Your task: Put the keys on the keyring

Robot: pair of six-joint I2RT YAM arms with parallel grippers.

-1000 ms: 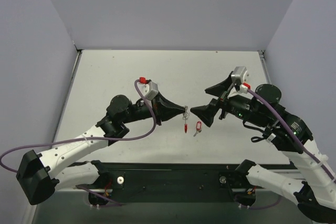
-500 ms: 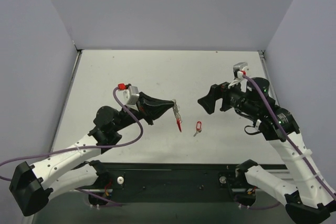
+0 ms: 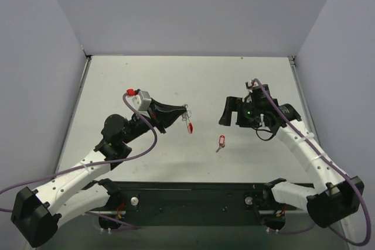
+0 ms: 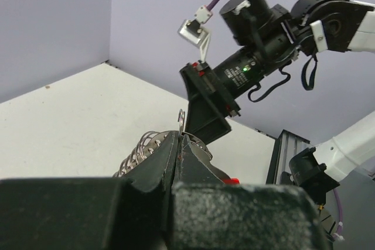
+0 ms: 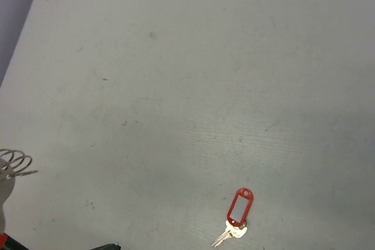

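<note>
On the desk (image 3: 176,80), at about six o'clock from my right gripper (image 3: 226,111) in the top view, the key (image 3: 220,143) lies flat and free, red tag uppermost. It sits low in the right wrist view, around five o'clock of that frame. The step in hand, as I judge it, is picking that key up. To do it well I would bring the right gripper straight down over the tag and straddle its narrow width. I would then close on the plastic and not on the thin metal blade, so the end that must thread stays clear of my fingers. The key should be centred under the wrist camera before I descend, since it is near the frame edge. My left gripper (image 4: 179,144) has its jaws pressed together on the silver coils of the keyring (image 3: 187,120). It holds the keyring above the desk at about ten o'clock from the key, well apart from it. I would keep that arm steady. The right gripper stands wide open; nothing shows between its fingers.
</note>
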